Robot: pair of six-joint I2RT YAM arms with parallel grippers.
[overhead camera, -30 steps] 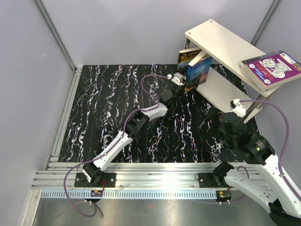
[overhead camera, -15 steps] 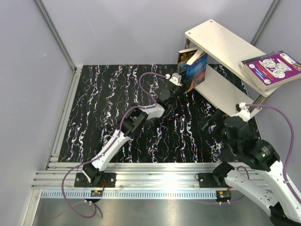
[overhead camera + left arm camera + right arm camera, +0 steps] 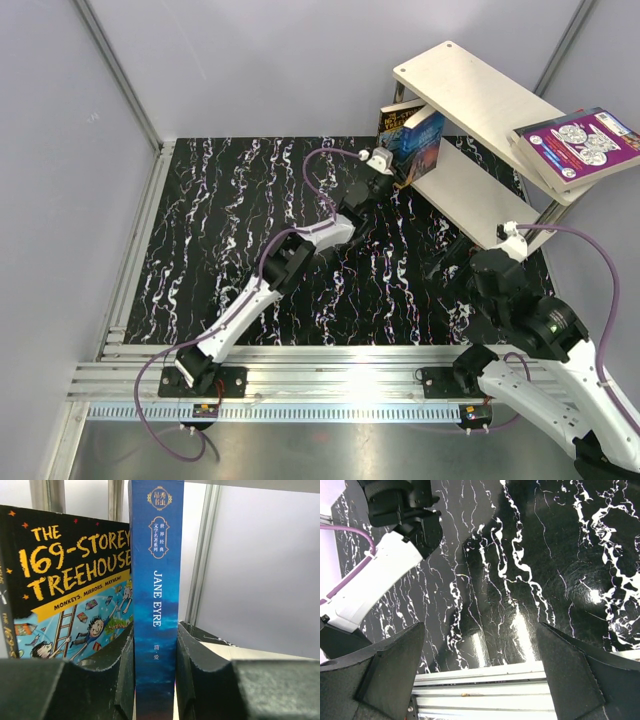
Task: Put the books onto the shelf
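Top external view: the left gripper [image 3: 394, 171] reaches to the left end of the shelf [image 3: 480, 100], a two-board cream rack in the upper right of the frame. There the blue "Jane Eyre" book [image 3: 426, 140] stands on the lower board, under the upper one. The "169-Storey Treehouse" book [image 3: 396, 120] stands just to its left, also at that end. A purple book with white circles [image 3: 582, 142] lies flat at the right end of the upper board, hanging over its edge, with page edges of something under it showing. In the left wrist view the two dark fingers [image 3: 122, 675] stand on either side of the blue spine near its lower part, pressed against it with no gap to be seen, so the left gripper is pinching "Jane Eyre". The spine is upright in the centre of that frame. The Treehouse cover faces the camera at the left, its right edge hidden behind the spine, and silver posts [image 3: 200, 555] rise behind. The right gripper [image 3: 480, 672] is spread wide with nothing between its fingers, over the black white-veined table mat [image 3: 230, 220] at lower right, well apart from the books. Part of the white left arm [image 3: 385, 570] crosses the upper left of the right wrist view.
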